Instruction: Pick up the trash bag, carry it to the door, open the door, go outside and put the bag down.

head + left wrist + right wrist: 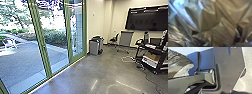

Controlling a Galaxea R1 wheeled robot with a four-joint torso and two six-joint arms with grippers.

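Shiny, wrinkled plastic of the trash bag (218,31) spreads close before the camera in the left wrist view, with bluish glare on part of it. Part of the same crumpled bag (179,62) appears in the right wrist view beside the robot's own plate and jointed bar. Where the left gripper holds or touches the bag cannot be made out. Green-framed glass doors (43,46) stand at the left in the head view, and a paved yard (22,62) lies beyond the glass. Whether a door leaf is ajar is unclear.
Grey bins (94,47) stand by the wall just right of the glass. Farther right are a chair (114,40), a grey panel on a wheeled base (125,38) and a black cart (152,56) with equipment. A cable (150,79) runs over the grey floor (100,72).
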